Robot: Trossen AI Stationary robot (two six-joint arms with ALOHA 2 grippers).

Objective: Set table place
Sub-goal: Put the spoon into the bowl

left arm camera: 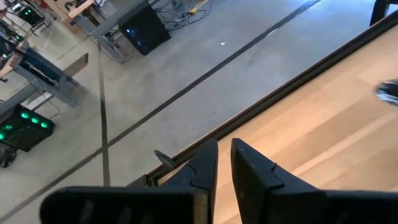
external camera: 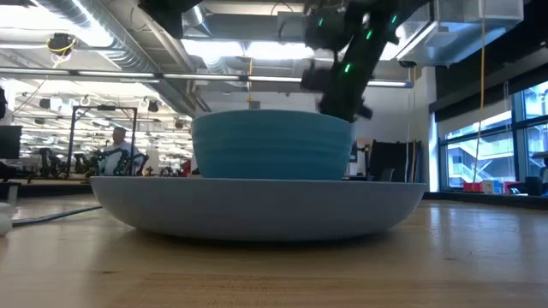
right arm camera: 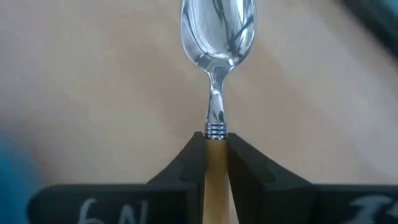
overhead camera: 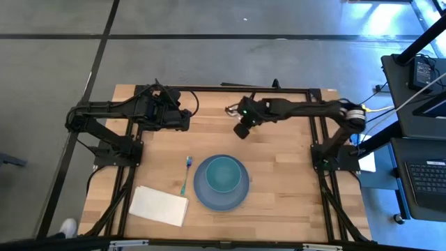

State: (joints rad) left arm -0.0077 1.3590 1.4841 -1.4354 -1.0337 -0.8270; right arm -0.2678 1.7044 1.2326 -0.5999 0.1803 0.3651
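Right gripper fingers clamped on the orange-handled spoon, held above the table near its far edge — lower it flat beside the blue plate. Left gripper nearly closed, empty, far-left.

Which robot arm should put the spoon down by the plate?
The right one, probably. Its hand already grips the spoon, raised beyond the plate. The left hand is parked at the table's far edge, holding nothing.
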